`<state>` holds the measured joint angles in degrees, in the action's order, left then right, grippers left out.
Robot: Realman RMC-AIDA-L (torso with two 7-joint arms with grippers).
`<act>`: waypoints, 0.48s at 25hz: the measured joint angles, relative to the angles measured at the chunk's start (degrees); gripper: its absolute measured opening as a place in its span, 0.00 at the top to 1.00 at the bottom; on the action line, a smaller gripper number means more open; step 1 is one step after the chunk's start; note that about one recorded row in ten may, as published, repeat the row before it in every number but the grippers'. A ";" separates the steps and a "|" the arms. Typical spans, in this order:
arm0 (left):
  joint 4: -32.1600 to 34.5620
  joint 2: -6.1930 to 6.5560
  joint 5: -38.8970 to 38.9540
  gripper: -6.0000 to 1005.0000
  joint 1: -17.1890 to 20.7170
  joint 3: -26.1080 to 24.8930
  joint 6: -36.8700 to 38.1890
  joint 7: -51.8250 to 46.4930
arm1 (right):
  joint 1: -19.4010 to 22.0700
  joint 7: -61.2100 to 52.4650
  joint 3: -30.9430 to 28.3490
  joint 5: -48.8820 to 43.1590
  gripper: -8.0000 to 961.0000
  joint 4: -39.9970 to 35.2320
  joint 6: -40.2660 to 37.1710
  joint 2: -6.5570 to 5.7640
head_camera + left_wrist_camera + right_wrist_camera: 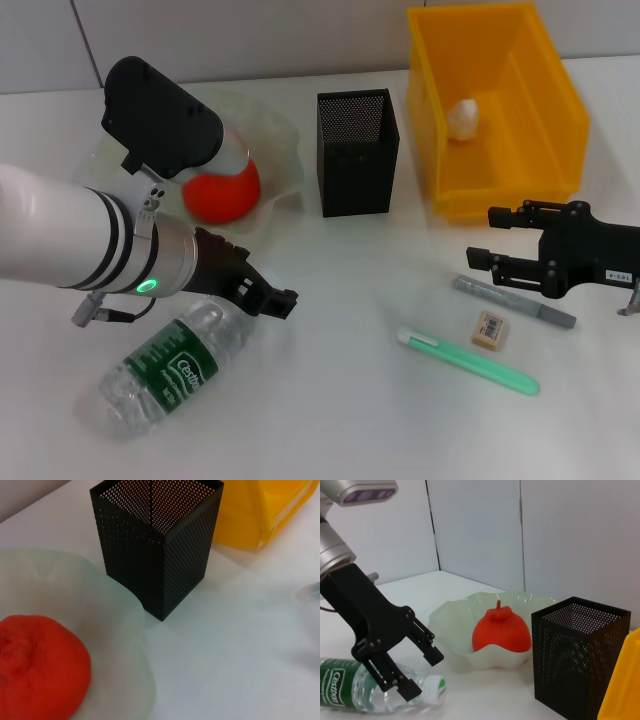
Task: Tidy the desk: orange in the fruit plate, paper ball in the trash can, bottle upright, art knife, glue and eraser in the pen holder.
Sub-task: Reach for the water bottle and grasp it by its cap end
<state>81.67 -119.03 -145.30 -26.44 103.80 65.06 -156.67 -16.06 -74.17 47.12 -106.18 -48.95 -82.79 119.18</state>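
2 spread fingers of left gripper (422,672) seemingly straddle bottle (165,372).

White table (330,420); pale panelled wall (560,535) behind.

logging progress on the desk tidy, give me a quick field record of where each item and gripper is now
orange: in fruit plate
paper ball: in trash can
bottle: lying on its side
left gripper: open over the bottle's cap end
right gripper: open, above table near art knife
eraser: on table
glue: on table
pen holder: upright
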 joint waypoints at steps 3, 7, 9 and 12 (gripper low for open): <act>-0.27 0.02 -0.01 0.20 -0.05 0.00 -0.21 0.17 | 0.02 0.00 0.01 0.00 0.35 0.08 0.00 0.00; -1.55 0.01 -0.28 0.20 -0.63 0.04 -0.28 0.37 | 0.03 0.00 -0.04 0.00 0.35 0.09 0.00 0.00; -1.72 -0.02 -0.30 0.20 -0.74 0.18 -0.31 0.39 | 0.04 0.00 -0.08 0.00 0.35 0.09 0.00 0.00; -1.73 -0.03 -0.31 0.20 -0.75 0.34 -0.52 0.40 | -0.05 0.00 0.10 0.00 0.35 0.09 -0.01 0.00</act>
<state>79.94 -119.06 -145.61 -27.19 104.13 64.54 -156.27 -16.11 -74.18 47.22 -106.18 -48.86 -82.79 119.18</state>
